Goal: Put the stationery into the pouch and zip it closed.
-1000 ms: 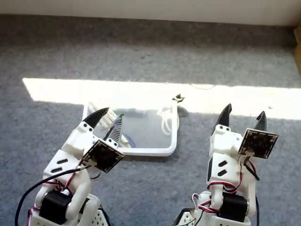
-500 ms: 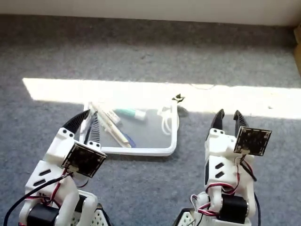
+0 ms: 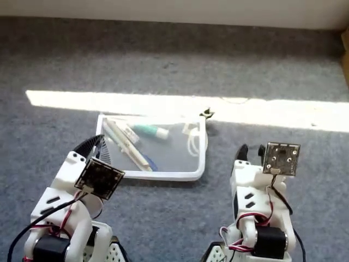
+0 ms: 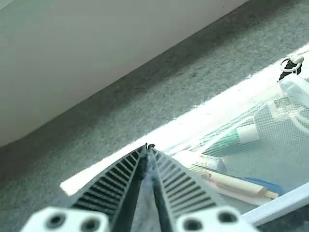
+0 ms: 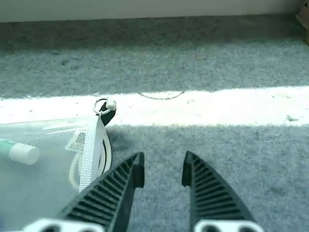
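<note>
Carpet (image 3: 163,60) bears the pouch (image 3: 169,150); left gripper (image 4: 147,148) and right gripper (image 5: 163,163) have retreated.

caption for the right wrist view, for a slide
Right gripper, jaws slightly apart, above grey carpet beside the mesh pouch and its zipper pull.

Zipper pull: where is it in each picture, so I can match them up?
High view: the zipper pull sits at the pouch's far right corner, on the sunlit strip.
Left wrist view: zipper pull at the pouch's far corner, on the strip.
Right wrist view: zipper pull at the pouch's corner, at the strip's edge.
Shared landmark: the green tube inside the pouch.
</note>
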Action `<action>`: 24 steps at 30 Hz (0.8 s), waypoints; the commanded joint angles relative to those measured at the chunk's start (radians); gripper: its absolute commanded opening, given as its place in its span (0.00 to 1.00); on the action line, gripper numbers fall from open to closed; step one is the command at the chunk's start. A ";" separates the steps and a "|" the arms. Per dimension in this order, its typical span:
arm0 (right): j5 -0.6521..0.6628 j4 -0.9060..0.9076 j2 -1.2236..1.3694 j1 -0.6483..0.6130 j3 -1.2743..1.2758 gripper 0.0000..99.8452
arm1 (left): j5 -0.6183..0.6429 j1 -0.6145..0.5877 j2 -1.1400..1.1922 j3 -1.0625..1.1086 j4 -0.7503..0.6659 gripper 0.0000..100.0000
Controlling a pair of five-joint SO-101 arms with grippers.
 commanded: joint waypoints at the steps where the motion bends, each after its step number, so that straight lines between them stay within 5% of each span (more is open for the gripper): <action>1: 0.009 0.048 -0.002 -0.001 -0.051 0.12 | 0.011 -0.019 -0.001 0.035 0.003 0.01; 14: 0.011 0.214 -0.002 -0.004 0.050 0.12 | 0.011 -0.019 -0.001 0.275 0.009 0.01; 24: 0.242 0.185 -0.002 -0.001 0.232 0.01 | 0.011 -0.110 -0.001 0.437 -0.021 0.01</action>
